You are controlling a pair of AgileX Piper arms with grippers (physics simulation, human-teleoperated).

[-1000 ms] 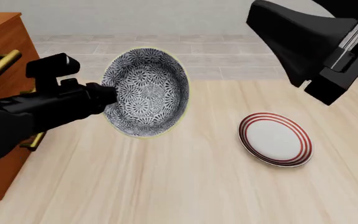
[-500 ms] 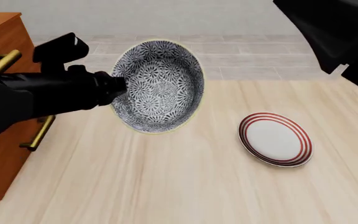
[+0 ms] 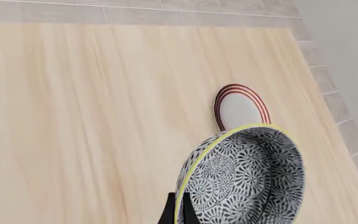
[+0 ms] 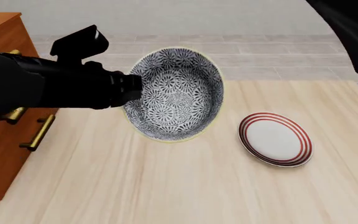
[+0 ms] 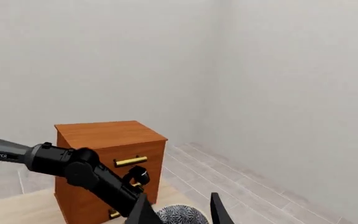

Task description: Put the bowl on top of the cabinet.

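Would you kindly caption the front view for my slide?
Left claw holds the floral bowl tilted above the table, between cabinet and red-ringed plate.

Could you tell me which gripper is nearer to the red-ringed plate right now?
Left. The left gripper holds the bowl just beside the red-ringed plate; the right gripper is raised well above the table.

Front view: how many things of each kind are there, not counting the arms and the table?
Bowl: 1
Plate: 1
Cabinet: 1
Total: 3
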